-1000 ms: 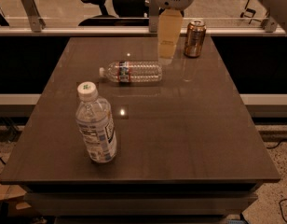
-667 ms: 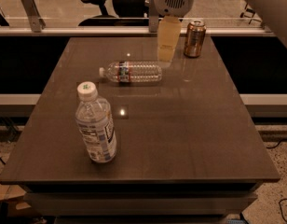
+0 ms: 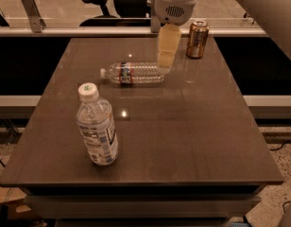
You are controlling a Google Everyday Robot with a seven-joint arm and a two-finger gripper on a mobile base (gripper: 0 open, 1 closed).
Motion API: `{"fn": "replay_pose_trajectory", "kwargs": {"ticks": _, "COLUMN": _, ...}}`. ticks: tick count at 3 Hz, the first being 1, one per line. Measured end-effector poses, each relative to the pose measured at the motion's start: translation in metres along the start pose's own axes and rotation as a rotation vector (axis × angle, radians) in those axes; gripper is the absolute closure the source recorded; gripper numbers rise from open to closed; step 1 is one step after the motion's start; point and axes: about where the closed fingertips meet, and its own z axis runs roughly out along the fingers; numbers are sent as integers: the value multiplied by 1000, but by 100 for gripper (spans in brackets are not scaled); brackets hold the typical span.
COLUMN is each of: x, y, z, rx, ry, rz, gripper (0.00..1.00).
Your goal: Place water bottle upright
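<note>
My fingers [image 3: 165, 59] hang over the far half of the table [image 3: 192, 141]. They point straight down, just inside the far edge and a little right of its middle. The round pale housing above them fills the top of the view. From this angle the fingers line up as one yellowish blade, so I cannot tell whether they are spread or pressed together.

Their tips overlap the base end of the water bottle [image 3: 136, 73] in the view. Whether they touch it or sit above it, I cannot say.

The water bottle lies flat on its side, not upright. It runs roughly parallel to the far edge, with its small cap aimed at the left edge and its base towards the right. The red-and-dark band sits near the shoulder, and the ribbed clear body appears next to my tips. It lies in the far half of the table, slightly left of the middle.

To the right of my fingers a can [image 3: 197, 39] stands upright near the far right corner, apart from me and from the water bottle. In the front half, towards the left edge, a big bottle [image 3: 98, 126] with a white cap stands upright, well apart from the water bottle. Between the two bottles a small spot of light glints on the dark tabletop. Beyond the far edge I can see a rail [image 3: 65, 31] and a chair [image 3: 100, 4].
</note>
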Motion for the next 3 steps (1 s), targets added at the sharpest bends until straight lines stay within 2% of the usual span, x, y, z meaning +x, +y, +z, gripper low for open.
{"fn": "replay_pose_trajectory", "kwargs": {"ticks": 2, "x": -23, "y": -13, "z": 13, "rx": -22, "ry": -14, "rz": -57, "gripper": 0}}
{"fn": "replay_pose_trajectory", "kwargs": {"ticks": 3, "x": -39, "y": -17, "z": 30, "rx": -73, "ry": -26, "rz": -99, "gripper": 0}}
